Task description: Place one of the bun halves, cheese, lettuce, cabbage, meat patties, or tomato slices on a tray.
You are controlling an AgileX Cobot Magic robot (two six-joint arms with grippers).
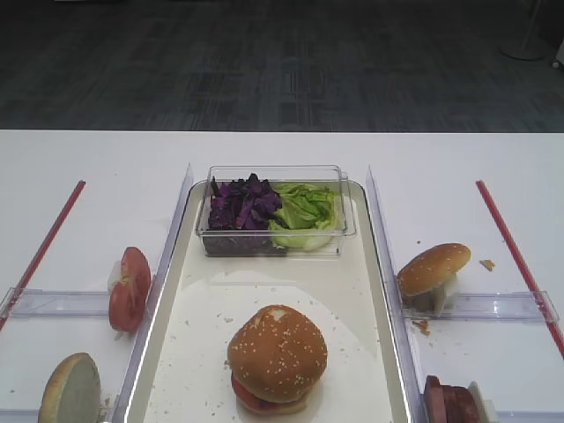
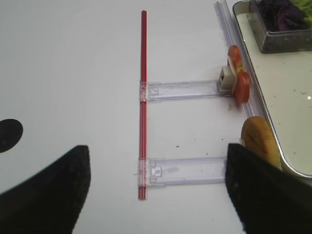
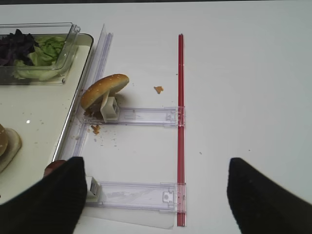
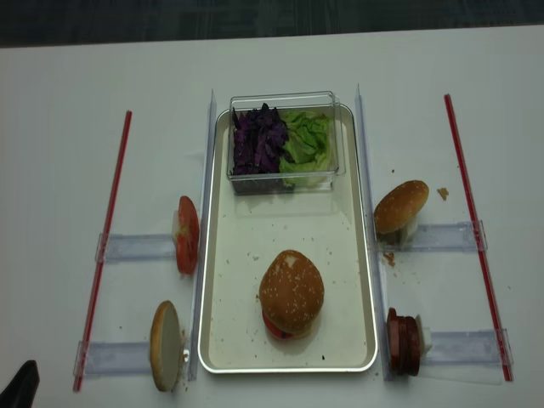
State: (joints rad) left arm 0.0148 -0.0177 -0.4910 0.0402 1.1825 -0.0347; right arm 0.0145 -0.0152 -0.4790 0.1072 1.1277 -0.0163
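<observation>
Seeded bun top (image 1: pixel 278 351) with pale bare patch, domed and golden-brown, seated on a red slice and a bun base near the front of the tray (image 1: pixel 348 282); stack complete-looking, tilted slightly, nothing gripping it. Tray cream-white, metal-rimmed, crumb-speckled; clear box (image 1: pixel 275 211) at its far end, touching the rim, with dark purple shredded cabbage (image 1: pixel 241 205) on the left and crinkly green lettuce (image 1: pixel 305 211) on the right. Beside the tray, on clear plastic holders: tomato slices (image 1: pixel 129 288) on edge and a pale-faced bun half (image 1: pixel 70 389) to the left; second seeded bun (image 1: pixel 432 268) and pinkish-brown patties (image 1: pixel 450 404) to the right. Right gripper (image 3: pixel 156 195) spread wide, empty, hovering over the table near the patties; left gripper (image 2: pixel 158 190) likewise spread and empty, off to the front-left of the left holders. Risks, as judged: smooth rounded crown likely to slip or roll off the moist slice if nudged; soft crumb prone to denting under hard pads; upright slices easily toppled by a passing finger; light holders liable to shift.
</observation>
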